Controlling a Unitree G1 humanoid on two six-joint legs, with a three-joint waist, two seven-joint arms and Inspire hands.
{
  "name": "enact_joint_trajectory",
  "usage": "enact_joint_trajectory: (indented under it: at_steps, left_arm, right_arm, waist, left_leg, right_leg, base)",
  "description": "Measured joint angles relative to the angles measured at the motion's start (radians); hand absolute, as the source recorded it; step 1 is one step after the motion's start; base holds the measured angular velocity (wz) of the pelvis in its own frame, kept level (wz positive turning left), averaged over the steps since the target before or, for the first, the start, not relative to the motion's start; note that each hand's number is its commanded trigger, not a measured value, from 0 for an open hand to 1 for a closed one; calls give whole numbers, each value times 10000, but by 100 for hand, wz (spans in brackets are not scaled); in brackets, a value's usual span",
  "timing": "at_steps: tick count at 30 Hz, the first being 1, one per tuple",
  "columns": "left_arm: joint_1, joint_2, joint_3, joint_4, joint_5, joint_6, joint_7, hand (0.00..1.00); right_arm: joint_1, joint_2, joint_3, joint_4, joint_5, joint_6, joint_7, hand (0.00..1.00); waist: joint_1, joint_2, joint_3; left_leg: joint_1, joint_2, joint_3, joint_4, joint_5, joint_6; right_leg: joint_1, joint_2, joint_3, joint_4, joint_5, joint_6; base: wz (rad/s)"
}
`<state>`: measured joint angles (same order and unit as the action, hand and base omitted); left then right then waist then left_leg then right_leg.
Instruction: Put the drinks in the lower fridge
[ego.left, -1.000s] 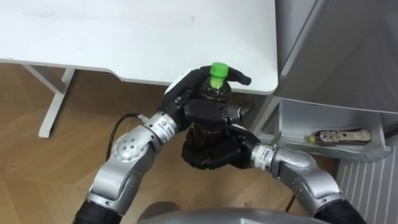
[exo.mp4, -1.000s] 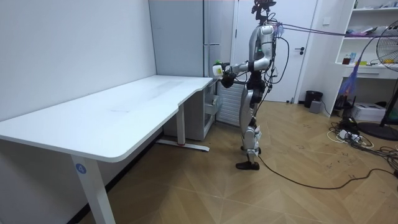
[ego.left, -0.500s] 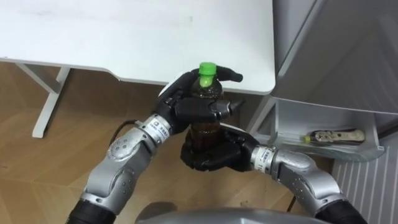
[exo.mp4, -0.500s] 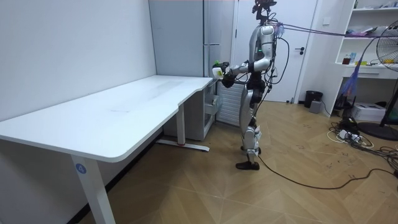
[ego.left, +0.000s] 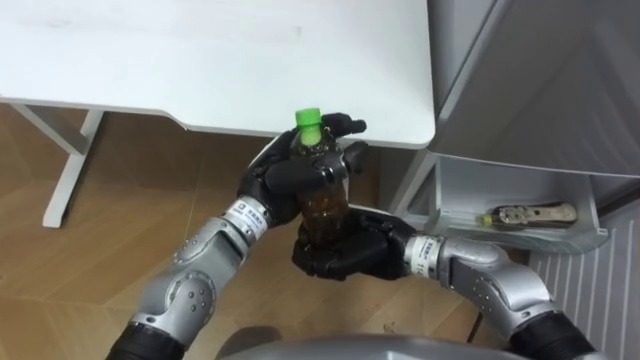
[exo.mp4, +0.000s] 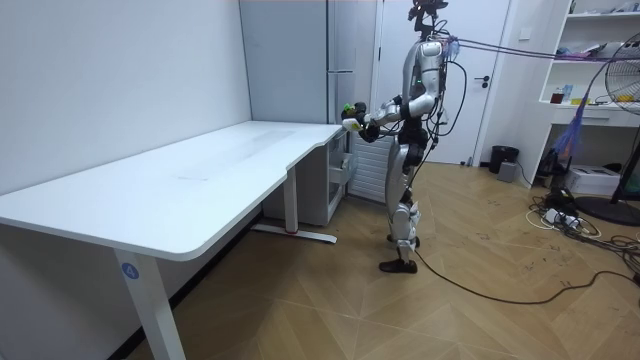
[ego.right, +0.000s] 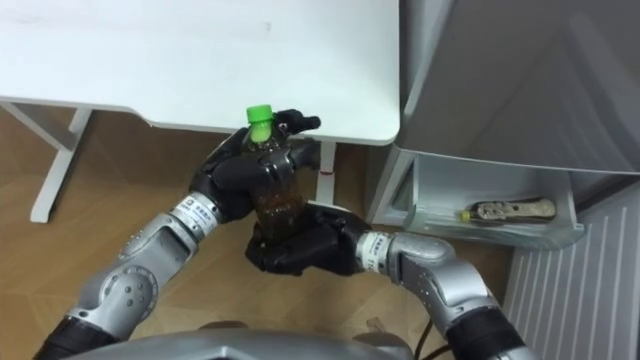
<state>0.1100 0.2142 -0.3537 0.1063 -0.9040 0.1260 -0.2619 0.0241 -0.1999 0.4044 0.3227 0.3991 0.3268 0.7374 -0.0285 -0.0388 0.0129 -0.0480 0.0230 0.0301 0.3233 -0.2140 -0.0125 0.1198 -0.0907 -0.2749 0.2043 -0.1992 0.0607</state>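
Nearest, the right hand (ego.left: 340, 258) cups the base of the tea bottle (ego.left: 322, 205), its fingers curled under to bear the weight. The left hand (ego.left: 285, 180) wraps the bottle's shoulder below the green cap (ego.left: 308, 120), steadying it upright in mid-air before the corner of the white surface (ego.left: 200, 60). To the right, the grey fridge (ego.left: 540, 70) shows a low white bin (ego.left: 470, 190) with a bottle (ego.left: 525, 213) lying in it. Against a second ago, the bottle sits further left, away from the fridge, and the left hand grips lower.

Both arms bend inward before the torso, left hand (ego.left: 285, 182) curled just above the curled right hand (ego.left: 345, 258).
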Motion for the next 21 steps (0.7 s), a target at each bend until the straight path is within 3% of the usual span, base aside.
enact_joint_trajectory:
  at_steps: [8, 21]
  left_arm:
    - [0, 0, -14, 29, -239, -26, 166, 100]
    - [1, 2, 148, 29, -474, -17, 192, 100]
  right_arm:
    - [-9, -2, -51, -197, 50, 366, -10, 100]
    - [-12, 14, -147, -212, 138, 371, -12, 100]
  waist:
    - [65, -97, -63]
    - [299, -110, -63]
  left_leg:
    - [-78, 3, -45, 57, -2, 3]
    - [87, 20, 9, -2, -3, 6]
  right_leg:
    - [0, 14, -1, 9, 1, -1]
    - [103, 13, 6, 16, 3, -5]
  base:
    - [0]
    - [0]
